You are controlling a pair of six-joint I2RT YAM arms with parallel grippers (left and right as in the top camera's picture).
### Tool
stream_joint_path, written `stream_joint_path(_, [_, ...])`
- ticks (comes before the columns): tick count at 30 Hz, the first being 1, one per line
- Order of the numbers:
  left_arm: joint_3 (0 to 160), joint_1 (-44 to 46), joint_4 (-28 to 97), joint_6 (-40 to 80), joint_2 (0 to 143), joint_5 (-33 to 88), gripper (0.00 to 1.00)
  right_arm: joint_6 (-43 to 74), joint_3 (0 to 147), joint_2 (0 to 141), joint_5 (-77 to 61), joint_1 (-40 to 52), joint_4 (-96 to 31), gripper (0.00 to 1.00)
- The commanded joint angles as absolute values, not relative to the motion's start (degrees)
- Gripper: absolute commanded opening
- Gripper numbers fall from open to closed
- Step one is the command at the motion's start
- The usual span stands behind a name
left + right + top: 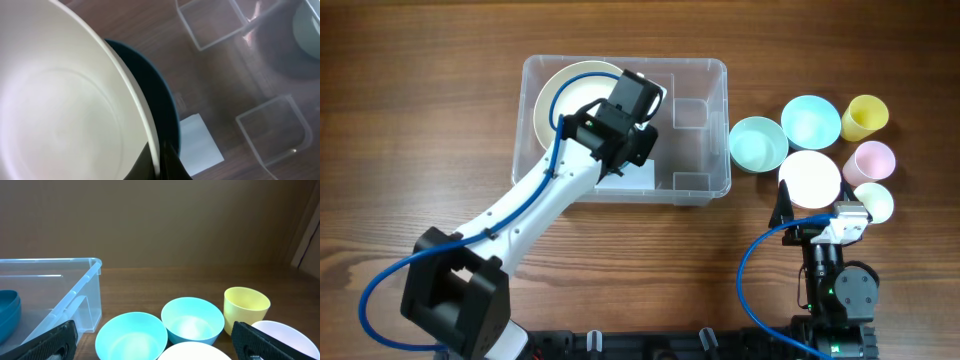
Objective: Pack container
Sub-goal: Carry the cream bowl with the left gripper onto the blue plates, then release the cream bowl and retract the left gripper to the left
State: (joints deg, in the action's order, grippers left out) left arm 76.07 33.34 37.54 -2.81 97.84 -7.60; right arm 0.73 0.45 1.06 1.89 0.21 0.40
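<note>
The container (700,150) is a clear plastic bin at the table's middle, with a white label (200,142) on its base. A cream plate (568,100) stands in its left part, tilted over a dark teal dish (157,95). My left gripper (605,120) reaches down into the bin, shut on the cream plate's rim (145,115). In the left wrist view its black fingers (175,167) pinch that rim from both sides. My right gripper (820,215) is open, raised in front of a white bowl (809,177), with nothing between its pads (52,342).
Right of the bin stand a teal bowl (757,143), a light blue bowl (810,120), a yellow cup (865,117), a pink cup (871,160) and a pale cup (874,201). Two clear ribs (270,130) rise from the bin's right wall.
</note>
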Motion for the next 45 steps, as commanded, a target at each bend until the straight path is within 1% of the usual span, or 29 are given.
stream_joint_path(1, [76.71, 33.08, 36.93, -2.52, 98.91, -8.38, 0.04, 0.16, 0.3, 0.8, 1.17, 0.03, 0.58, 1.0])
stream_joint_path(13, [76.73, 32.73, 34.94, -2.55, 101.71, -8.43, 0.04, 0.16, 0.3, 0.8, 1.17, 0.03, 0.58, 1.0])
stream_joint_path(14, [76.71, 32.6, 35.0, -2.55, 101.71, -8.45, 0.06, 0.14, 0.3, 0.8, 1.17, 0.03, 0.58, 1.0])
stream_joint_path(15, [76.71, 32.56, 34.98, -2.55, 101.71, -8.45, 0.27, 0.16, 0.3, 0.8, 1.17, 0.03, 0.58, 1.0])
stream_joint_path(16, [76.73, 32.51, 34.92, -2.57, 101.71, -8.45, 0.95, 0.16, 0.3, 0.8, 1.17, 0.03, 0.58, 1.0])
stream_joint_path(17, [76.73, 32.49, 34.74, -2.74, 101.69, -8.47, 1.0, 0.16, 0.3, 0.8, 1.17, 0.03, 0.58, 1.0])
stream_joint_path(26, [76.79, 32.12, 33.91, -2.48, 101.14, -8.14, 1.0, 0.16, 0.3, 0.8, 1.17, 0.03, 0.58, 1.0])
stream_joint_path(28, [76.77, 32.14, 34.24, -2.5, 101.14, -6.26, 0.99, 0.16, 0.3, 0.8, 1.17, 0.03, 0.58, 1.0])
stream_joint_path(31, [76.79, 32.12, 34.35, -2.5, 101.14, -2.68, 0.87, 0.16, 0.3, 0.8, 1.17, 0.03, 0.58, 1.0])
stream_joint_path(33, [76.77, 32.12, 34.37, -2.5, 101.16, -1.98, 0.82, 0.14, 0.3, 0.8, 1.17, 0.03, 0.58, 1.0])
stream_joint_path(34, [76.77, 32.12, 34.39, -2.5, 101.16, -2.13, 0.82, 0.14, 0.3, 0.8, 1.17, 0.03, 0.58, 1.0])
stream_joint_path(35, [76.79, 32.12, 34.37, -2.5, 101.14, -2.31, 0.82, 0.16, 0.3, 0.8, 1.17, 0.03, 0.58, 1.0])
stream_joint_path(36, [76.79, 31.92, 34.39, -2.46, 100.77, -2.96, 0.87, 0.16, 0.3, 0.8, 1.17, 0.03, 0.58, 1.0])
stream_joint_path(37, [76.79, 31.57, 34.37, -2.07, 100.38, -3.31, 1.0, 0.14, 0.3, 0.8, 1.17, 0.03, 0.58, 1.0])
stream_joint_path(41, [76.88, 28.82, 34.37, 2.46, 96.25, -3.7, 1.0, 0.14, 0.3, 0.8, 1.17, 0.03, 0.58, 1.0])
stream_joint_path(45, [76.88, 22.26, 34.96, 7.35, 88.62, -4.14, 1.0, 0.16, 0.3, 0.8, 1.17, 0.03, 0.58, 1.0])
